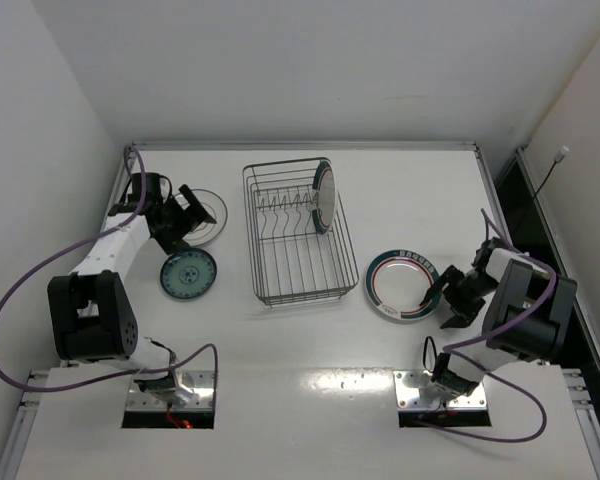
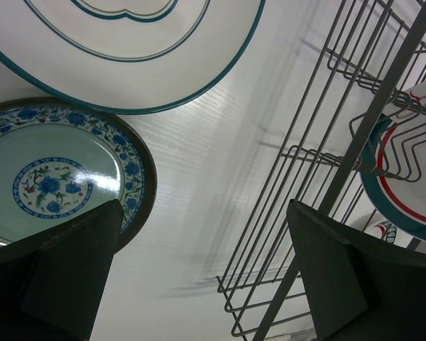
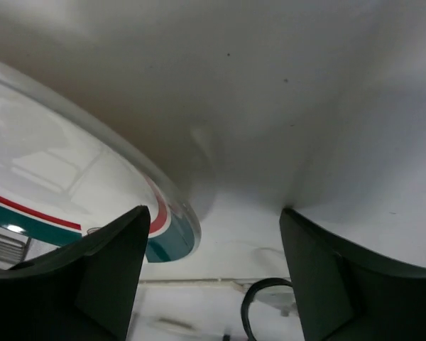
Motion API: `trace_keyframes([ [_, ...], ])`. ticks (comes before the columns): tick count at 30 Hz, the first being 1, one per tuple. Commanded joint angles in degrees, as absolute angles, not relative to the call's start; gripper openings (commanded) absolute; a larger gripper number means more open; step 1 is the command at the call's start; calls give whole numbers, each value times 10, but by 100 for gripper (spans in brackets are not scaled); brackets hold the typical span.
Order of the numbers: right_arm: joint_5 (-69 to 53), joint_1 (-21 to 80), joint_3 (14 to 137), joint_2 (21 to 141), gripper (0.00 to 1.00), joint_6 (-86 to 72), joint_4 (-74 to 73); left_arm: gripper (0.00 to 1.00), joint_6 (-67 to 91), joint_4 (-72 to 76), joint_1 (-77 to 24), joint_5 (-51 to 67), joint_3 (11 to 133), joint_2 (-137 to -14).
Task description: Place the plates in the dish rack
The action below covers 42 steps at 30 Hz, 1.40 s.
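The grey wire dish rack [image 1: 298,262] stands mid-table, and one green-and-red rimmed plate [image 1: 323,195] stands upright in it at the far right. A second such plate [image 1: 400,283] lies flat to the right of the rack. My right gripper [image 1: 441,301] is open at its right rim; the rim [image 3: 167,213] lies between the jaws, near the left finger. The teal patterned plate [image 1: 188,274] and the whitish plate [image 1: 218,215] lie left of the rack. My left gripper [image 1: 192,218] hangs open over the whitish plate and is empty. Its wrist view shows both plates [image 2: 57,177] [image 2: 128,64] and the rack [image 2: 326,163].
The table has a raised rim along the back [image 1: 300,146]. White walls close it in on the left, back and right. A purple cable [image 1: 20,290] loops off the left arm. The arm bases [image 1: 170,385] [image 1: 445,385] sit at the near edge.
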<state>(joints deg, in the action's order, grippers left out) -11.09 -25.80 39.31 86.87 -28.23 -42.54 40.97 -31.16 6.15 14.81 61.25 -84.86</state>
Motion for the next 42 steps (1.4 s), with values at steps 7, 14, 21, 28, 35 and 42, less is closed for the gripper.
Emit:
trace_keyframes([
  [7, -249, -258, 365, 952, 44, -313, -286, 100, 407, -305, 69, 155, 614, -836],
  [14, -240, -258, 420, 976, 0, -331, -285, 100, 402, -316, 69, 155, 620, -836],
  [21, -176, -229, 617, 865, 0, -390, -328, 100, 402, -334, 69, 142, 620, -825],
  [28, -39, -80, 825, 834, 0, -401, -379, 100, 391, -363, 69, 111, 656, -825],
  [35, 115, 95, 952, 823, 0, -368, -410, 100, 391, -363, 69, 111, 637, -815],
  [42, 263, 261, 1046, 910, 0, -340, -464, 100, 396, -363, 69, 111, 625, -810],
])
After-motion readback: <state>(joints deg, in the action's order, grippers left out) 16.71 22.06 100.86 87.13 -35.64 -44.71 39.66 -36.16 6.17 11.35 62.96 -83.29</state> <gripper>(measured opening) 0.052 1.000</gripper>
